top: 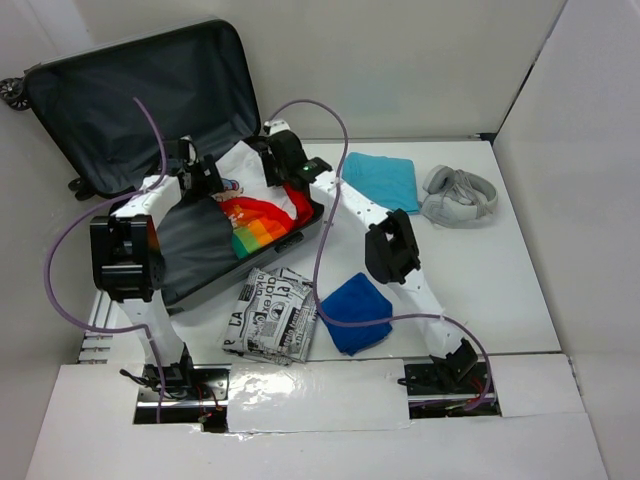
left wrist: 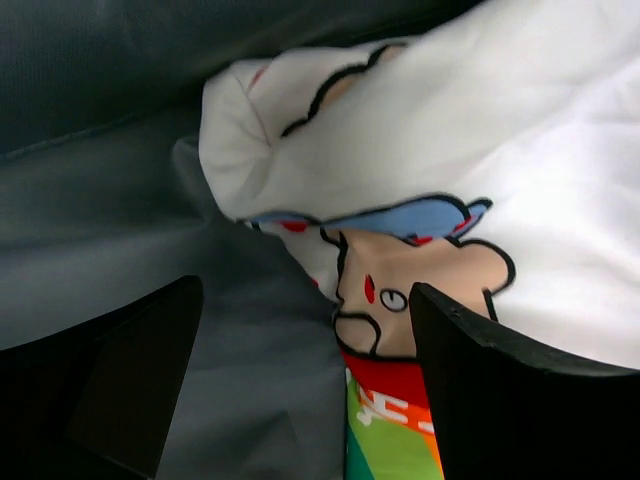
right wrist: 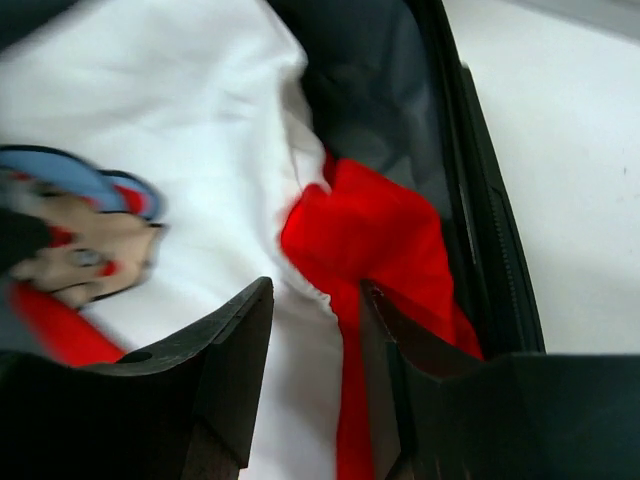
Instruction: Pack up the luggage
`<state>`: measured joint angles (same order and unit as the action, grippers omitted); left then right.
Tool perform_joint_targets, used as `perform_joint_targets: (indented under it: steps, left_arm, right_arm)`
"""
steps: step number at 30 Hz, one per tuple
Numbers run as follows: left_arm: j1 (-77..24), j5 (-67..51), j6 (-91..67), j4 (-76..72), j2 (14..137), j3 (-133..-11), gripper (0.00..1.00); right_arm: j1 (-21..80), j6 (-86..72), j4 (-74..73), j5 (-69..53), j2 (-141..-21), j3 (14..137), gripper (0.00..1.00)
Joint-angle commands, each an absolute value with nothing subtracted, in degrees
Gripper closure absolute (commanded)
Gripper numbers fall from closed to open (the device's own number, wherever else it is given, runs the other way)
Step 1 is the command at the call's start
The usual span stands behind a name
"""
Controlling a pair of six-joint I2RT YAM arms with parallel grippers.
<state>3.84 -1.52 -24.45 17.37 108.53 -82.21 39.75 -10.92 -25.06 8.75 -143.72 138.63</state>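
Observation:
The luggage (top: pixel 130 100) lies open at the back left, its lid leaning on the wall and its dark lining (left wrist: pixel 100 200) showing. A white T-shirt (top: pixel 255 215) with a cartoon face and rainbow print lies in the base half. My left gripper (top: pixel 205 178) hovers over the shirt's left edge (left wrist: pixel 480 130), its jaws (left wrist: pixel 300 370) wide open with nothing between them. My right gripper (top: pixel 283 160) is low over the shirt's far right part (right wrist: pixel 200 120). Its jaws (right wrist: pixel 315 290) stand a narrow gap apart, astride the seam between the white cloth and a red patch (right wrist: pixel 370 230).
On the white table a teal cloth (top: pixel 382 180) and grey headphones (top: pixel 460 197) lie at the back right. A blue cloth (top: pixel 355 312) and a newspaper-print pouch (top: pixel 270 315) lie near the front. The luggage's black side wall (right wrist: pixel 480 240) runs just right of my right gripper.

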Motion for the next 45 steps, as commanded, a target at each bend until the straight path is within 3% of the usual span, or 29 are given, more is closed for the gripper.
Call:
perform_joint_targets:
  steps: [1,8,11,12,16,25,29,34,35,36,37,39,45]
  left_arm:
    - [3.87,1.23,-26.02,17.92,111.7,-86.12,0.04]
    - [3.87,-3.42,-26.72,16.7,120.49,-95.26,0.24]
    - [3.87,-6.41,-27.25,16.0,122.61,-98.61,0.38]
    - [3.87,-8.24,-27.25,14.43,123.3,-98.61,0.49]
    - [3.87,-11.95,-25.75,9.25,123.31,-98.61,0.65]
    - [3.87,-13.62,-25.22,8.96,125.76,-99.84,0.67]
    - [3.87,-13.62,-25.22,10.2,127.87,-100.98,0.62]
    - [3.87,-11.25,-25.93,16.0,129.37,-103.8,0.53]
    - [3.87,-11.25,-25.93,16.0,129.37,-103.28,0.47]
    - [3.87,-11.25,-25.93,16.0,129.37,-103.27,0.26]
    - [3.87,-10.73,-25.93,16.52,129.37,-102.66,0.15]
    - [3.87,-10.72,-25.31,16.52,127.97,-101.96,0.02]
    - [3.87,-11.95,-24.18,16.0,120.61,-98.97,0.0]
  right_arm:
    - [38.15,-11.78,-21.45,13.18,-147.29,138.6,0.53]
    - [37.62,-13.53,-20.22,13.97,-147.93,135.36,0.56]
    - [37.62,-13.54,-18.99,13.97,-146.43,132.63,0.56]
    - [37.62,-14.06,-18.98,13.37,-146.43,131.41,0.56]
    - [37.62,-16.43,-19.51,13.36,-144.67,128.06,0.6]
    - [38.14,-21.88,-19.95,15.91,-140.1,115.52,0.62]
    - [39.28,-23.02,-18.46,18.8,-136.15,108.47,0.62]
    - [37.79,-22.5,-23.19,16.97,-139.47,113.89,0.62]
    - [37.79,-21.98,-23.81,16.44,-140.09,116.08,0.61]
    - [37.79,-21.45,-23.82,16.44,-140.1,116.1,0.6]
    - [37.79,-20.75,-22.6,15.48,-140.1,116.1,0.59]
    - [37.79,-19.69,-21.88,14.85,-140.1,115.31,0.57]
    - [38.41,-15.56,-23.03,14.85,-138.17,118.73,0.51]
